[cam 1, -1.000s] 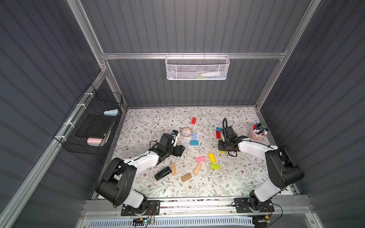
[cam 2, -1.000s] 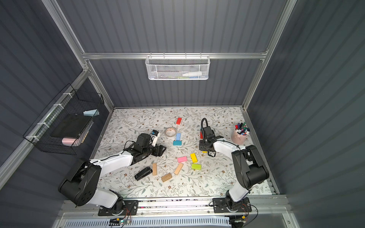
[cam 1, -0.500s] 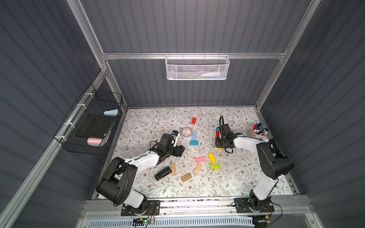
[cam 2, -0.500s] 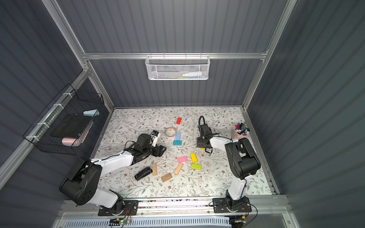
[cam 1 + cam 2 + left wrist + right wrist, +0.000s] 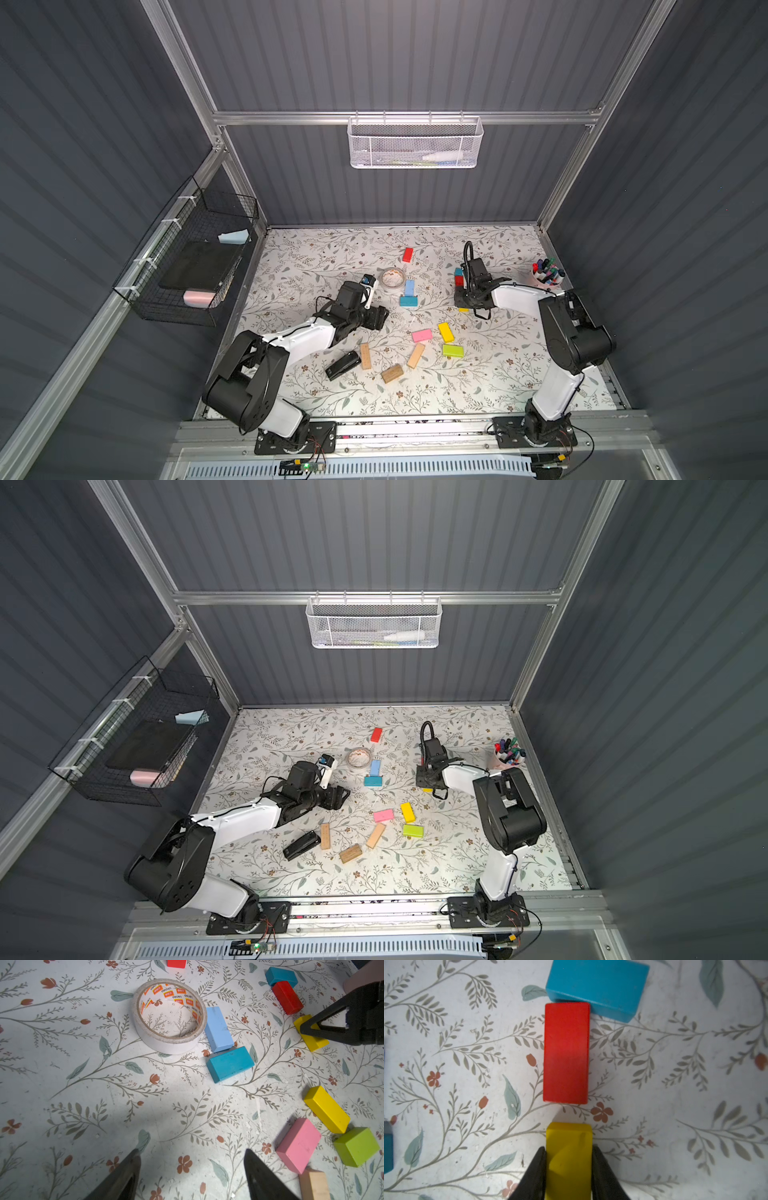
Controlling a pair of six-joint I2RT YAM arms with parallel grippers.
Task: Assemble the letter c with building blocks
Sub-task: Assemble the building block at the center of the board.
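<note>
Even overhead light, soft shadows, sharp views, dark walls

tape roll point(image 5: 166, 1043) lies flat on the floral table point(image 5: 62, 1084), ahead of the left gripper point(image 5: 192, 1152); black stapler point(image 5: 342, 365) sits back behind that gripper; cup of markers point(image 5: 547, 276) stands well apart from the right gripper point(image 5: 462, 305), off to its right; white mesh basket point(image 5: 415, 143) and black wire basket point(image 5: 187, 266) hang up high, far from both
</note>
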